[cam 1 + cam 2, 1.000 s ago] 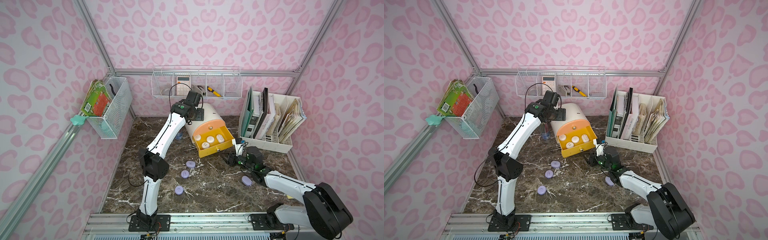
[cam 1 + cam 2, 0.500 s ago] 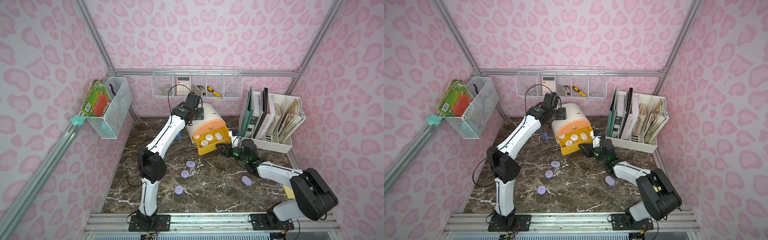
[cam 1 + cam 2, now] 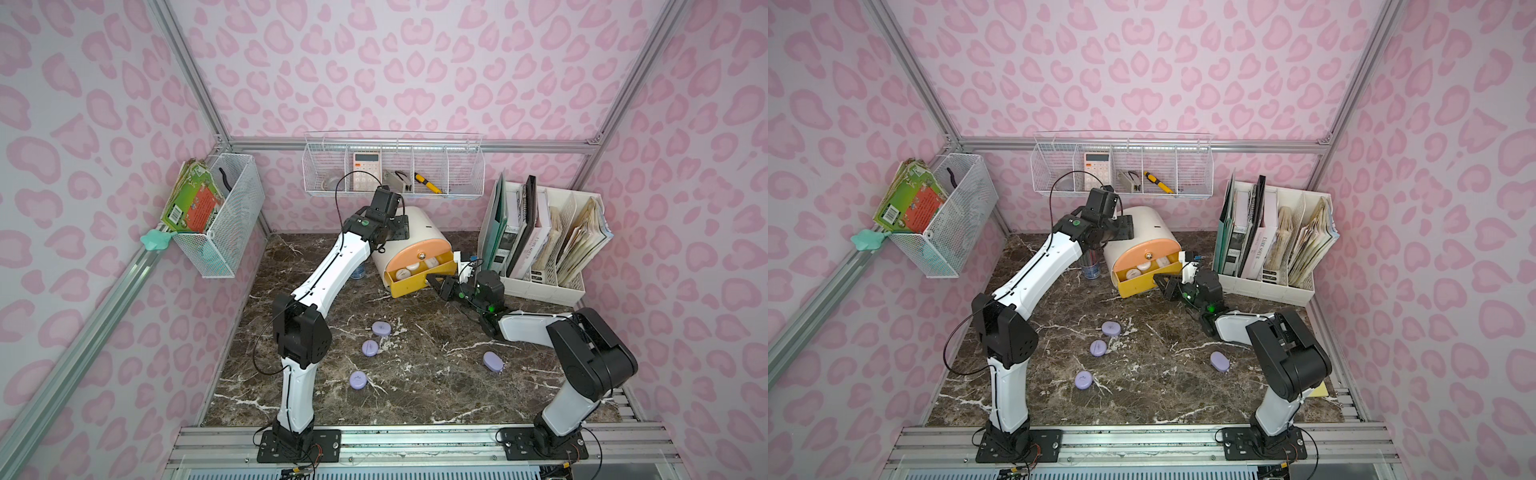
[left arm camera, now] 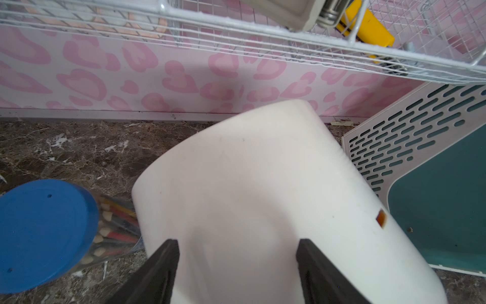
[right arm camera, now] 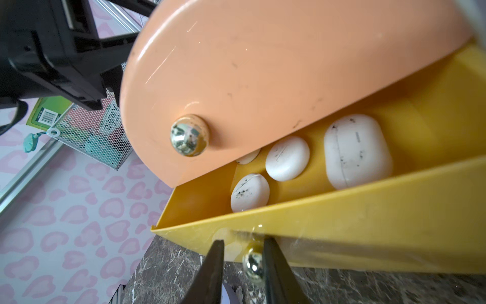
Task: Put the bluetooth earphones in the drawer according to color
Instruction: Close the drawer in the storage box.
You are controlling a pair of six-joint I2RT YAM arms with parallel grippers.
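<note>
The drawer cabinet is white with an arched top and stands at the back of the table. Its yellow drawer is partly out and holds several white earphones. The peach drawer above is closed. My right gripper is open, its fingers either side of the yellow drawer's metal knob, one finger touching it. My left gripper is open over the cabinet's white top. Several lilac earphones lie loose on the marble, one near my right arm.
A white file rack with books stands right of the cabinet, close to my right wrist. A blue-lidded jar stands left of the cabinet. A wire shelf hangs on the back wall, a mesh basket on the left wall.
The yellow drawer has slid part of the way back into the cabinet. My right gripper has followed it toward the cabinet and its jaws have narrowed. The left gripper has stayed on top.
</note>
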